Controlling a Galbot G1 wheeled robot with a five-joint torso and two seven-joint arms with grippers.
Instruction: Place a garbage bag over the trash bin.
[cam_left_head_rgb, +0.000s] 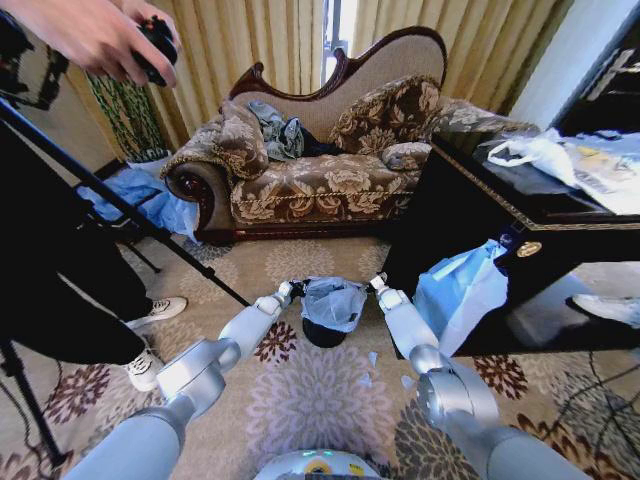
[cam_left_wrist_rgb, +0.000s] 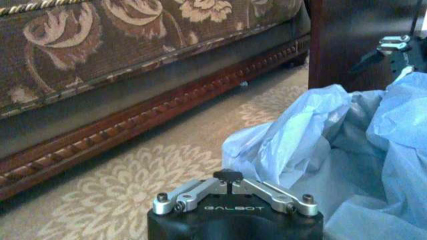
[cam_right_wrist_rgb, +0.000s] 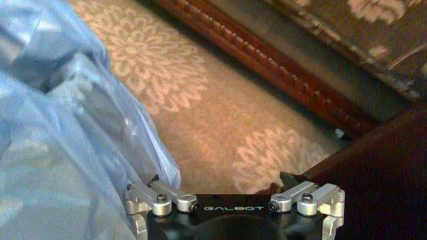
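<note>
Left hand (cam_left_head_rgb: 291, 290) fingers closed beside garbage bag (cam_left_head_rgb: 333, 303), right hand (cam_left_head_rgb: 376, 284) fingers spread open, bag draped over trash bin (cam_left_head_rgb: 322, 333).

one garbage bag (cam_left_head_rgb: 333, 301), one trash bin (cam_left_head_rgb: 322, 334), two claws

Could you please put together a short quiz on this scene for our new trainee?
1. True or false: the garbage bag lies on the sofa.
2. The trash bin stands on: A the carpet, B the sofa, C the dark cabinet.
3. Fill in: the left gripper and right gripper flank the bag on ___ sides.
Key: 1 false, it drapes the bin; 2 A; 3 opposite.
</note>
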